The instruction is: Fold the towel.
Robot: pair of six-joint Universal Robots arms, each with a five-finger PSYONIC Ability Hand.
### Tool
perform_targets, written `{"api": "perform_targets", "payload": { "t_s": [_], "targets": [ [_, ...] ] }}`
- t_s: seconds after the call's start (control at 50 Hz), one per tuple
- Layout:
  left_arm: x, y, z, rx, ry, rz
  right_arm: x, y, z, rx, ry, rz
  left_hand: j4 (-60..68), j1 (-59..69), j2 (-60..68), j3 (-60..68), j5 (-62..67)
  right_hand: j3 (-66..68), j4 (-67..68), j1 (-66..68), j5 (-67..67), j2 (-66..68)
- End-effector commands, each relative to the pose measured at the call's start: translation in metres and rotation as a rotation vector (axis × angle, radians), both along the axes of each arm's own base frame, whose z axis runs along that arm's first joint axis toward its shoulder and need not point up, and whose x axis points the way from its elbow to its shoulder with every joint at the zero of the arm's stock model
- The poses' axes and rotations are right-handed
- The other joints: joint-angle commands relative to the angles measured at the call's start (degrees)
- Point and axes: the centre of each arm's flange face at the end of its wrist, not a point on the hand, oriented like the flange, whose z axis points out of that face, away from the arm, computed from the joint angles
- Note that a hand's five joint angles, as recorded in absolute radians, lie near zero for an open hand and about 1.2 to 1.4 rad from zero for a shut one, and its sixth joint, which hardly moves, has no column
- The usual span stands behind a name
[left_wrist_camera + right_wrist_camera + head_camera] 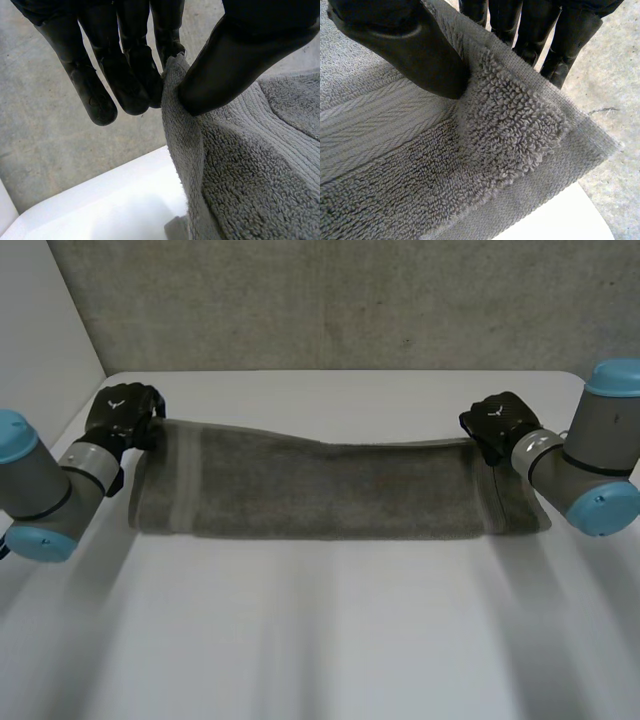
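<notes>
Across the white table [320,640], a grey towel [320,490] stretches as one long band, with each hand pinching a far corner.

Head view: the left hand [122,412] sits at the towel's far left corner and the right hand [500,423] at its far right corner. The band's far edge is held up off the table between the two arms, and a grey wall [330,300] stands close behind the table's far edge. Left wrist view: the thumb [225,70] clamps the towel's edge against the fingers [130,80], and the cloth drops from this pinch toward the table, with the wall just past the fingertips. Right wrist view: the thumb presses on top of the corner and the fingers lie behind it, so the cloth is clamped between them. A flap of looped pile is turned over beside the thumb.
</notes>
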Motion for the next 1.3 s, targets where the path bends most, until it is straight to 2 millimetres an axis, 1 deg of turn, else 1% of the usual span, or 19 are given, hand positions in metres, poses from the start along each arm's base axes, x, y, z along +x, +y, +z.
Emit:
{"api": "perform_targets", "payload": {
  "t_s": [0.02, 0.04, 0.06, 0.1, 0.14, 0.22, 0.28, 0.32, 0.38, 0.5, 0.54, 0.66, 0.76, 0.92, 1.04, 1.08, 1.14, 1.16, 1.3],
  "targets": [
    [-0.005, -0.003, -0.004, -0.002, -0.008, 0.011, 0.0, -0.005, -0.01, -0.002, 0.006, -0.002, 2.4, 7.0, 3.8, 3.8, 4.9, -10.8, -10.9, -10.8, -11.6, -9.4],
    [-0.006, -0.003, -0.005, 0.002, -0.009, 0.011, 0.001, -0.006, -0.011, -0.022, 0.009, 0.003, 2.4, 7.0, 3.8, 3.8, 4.9, -46.3, -46.4, -46.3, -47.1, -44.9],
    [-0.006, -0.003, -0.005, 0.002, -0.009, 0.011, 0.001, -0.008, -0.009, -0.057, 0.01, 0.005, 2.4, 7.0, 3.8, 3.8, 4.9, -66.4, -66.5, -66.4, -67.2, -65.0],
    [-0.007, 0.0, -0.006, 0.01, -0.009, 0.009, 0.002, -0.01, -0.007, -0.099, 0.003, 0.003, -46.6, -42.0, -45.2, -45.2, -44.2, -66.4, -66.5, -66.4, -67.2, -65.0],
    [-0.007, 0.001, -0.004, 0.012, -0.008, 0.015, 0.003, -0.013, -0.001, -0.148, -0.01, 0.0, -51.0, -46.4, -49.6, -49.6, -48.6, -66.4, -66.5, -66.4, -67.2, -65.0],
    [-0.003, 0.003, 0.005, 0.006, -0.004, 0.056, 0.001, -0.015, 0.03, -0.293, -0.066, -0.039, -54.5, -49.9, -53.2, -53.2, -52.1, -66.4, -66.5, -66.4, -67.2, -65.0],
    [0.006, 0.007, 0.016, -0.001, 0.001, 0.108, -0.001, -0.013, 0.041, -0.315, -0.101, -0.056, -55.9, -51.3, -54.6, -54.5, -53.5, -66.4, -66.5, -66.4, -67.2, -65.0],
    [0.011, 0.011, 0.019, 0.007, 0.001, 0.13, -0.008, -0.002, 0.064, -0.321, -0.188, -0.082, -56.7, -52.1, -55.4, -55.4, -54.3, -66.4, -66.5, -66.4, -67.2, -65.0],
    [0.015, 0.025, 0.027, 0.014, -0.002, 0.145, -0.014, 0.016, 0.073, -0.272, -0.246, -0.089, -56.9, -52.3, -55.6, -55.6, -54.5, -66.4, -66.5, -66.4, -67.2, -65.0],
    [0.021, 0.062, 0.033, 0.051, -0.009, 0.147, -0.021, 0.052, 0.064, -0.151, -0.229, -0.092, -57.4, -52.8, -56.1, -56.1, -55.0, -66.4, -66.5, -66.4, -67.2, -65.0],
    [0.021, 0.071, 0.034, 0.056, -0.01, 0.144, -0.025, 0.072, 0.047, -0.029, -0.195, -0.102, -57.9, -53.3, -56.6, -56.6, -55.5, -66.4, -66.5, -66.4, -67.2, -65.0],
    [0.017, 0.099, 0.036, 0.075, -0.01, 0.125, -0.032, 0.091, 0.021, 0.13, -0.131, -0.119, -59.4, -54.8, -58.1, -58.1, -57.0, -66.4, -66.5, -66.4, -67.2, -65.0],
    [0.006, 0.11, 0.035, 0.073, -0.008, 0.093, -0.049, 0.083, -0.017, 0.215, -0.048, -0.154, -60.4, -55.8, -59.1, -59.1, -58.0, -54.6, -54.7, -54.6, -55.4, -53.1],
    [-0.002, 0.116, 0.033, 0.053, -0.004, 0.067, -0.054, 0.072, -0.044, 0.216, 0.001, -0.154, -60.5, -55.8, -59.1, -59.1, -58.0, -44.3, -44.4, -44.3, -45.1, -42.9],
    [-0.002, 0.118, 0.03, 0.062, -0.007, 0.065, -0.059, 0.067, -0.047, 0.209, 0.001, -0.168, -61.5, -56.8, -60.1, -60.1, -59.0, -37.6, -37.6, -37.5, -38.4, -36.1],
    [-0.002, 0.117, 0.031, 0.06, -0.007, 0.065, -0.063, 0.06, -0.047, 0.189, -0.004, -0.181, -61.6, -57.0, -60.3, -60.3, -59.2, -18.8, -18.9, -18.8, -19.7, -17.4],
    [-0.002, 0.117, 0.031, 0.06, -0.007, 0.069, -0.065, 0.058, -0.047, 0.181, -0.006, -0.186, -62.8, -58.2, -61.5, -61.4, -60.4, -7.9, -8.0, -7.9, -8.8, -6.5],
    [-0.002, 0.117, 0.03, 0.062, -0.007, 0.069, -0.068, 0.055, -0.046, 0.172, -0.008, -0.193, -63.1, -58.5, -61.8, -61.8, -60.7, 3.5, 3.4, 3.5, 2.6, 4.9],
    [-0.001, 0.119, 0.03, 0.064, -0.007, 0.07, -0.095, 0.04, -0.029, 0.127, -0.022, -0.263, -63.5, -58.9, -62.1, -62.1, -61.1, 3.6, 3.5, 3.6, 2.8, 5.0]
  ]
}}
